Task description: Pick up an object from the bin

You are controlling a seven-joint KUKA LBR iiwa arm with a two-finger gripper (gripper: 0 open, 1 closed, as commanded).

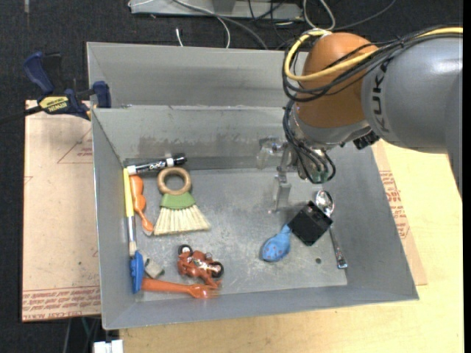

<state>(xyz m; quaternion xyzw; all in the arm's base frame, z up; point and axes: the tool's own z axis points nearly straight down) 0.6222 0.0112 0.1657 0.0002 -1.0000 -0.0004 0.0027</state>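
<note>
My gripper [298, 182] hangs under the orange dome over the right middle of the bin, open, with nothing between its fingers. One thin finger [282, 188] points down at the bin floor. Just below and to the right lies a small black block [309, 223]. A metal spoon [324, 201] lies beside the block, its handle running toward the front right. A blue, drop-shaped soft thing [276, 246] rests left of the block on the floor.
On the left side lie a small hand broom with a wooden ring [176, 210], a black marker [156, 166], a yellow-handled tool with a blue end, an orange spoon, an orange-red toy figure [199, 265] and an orange fork-like tool [165, 286].
</note>
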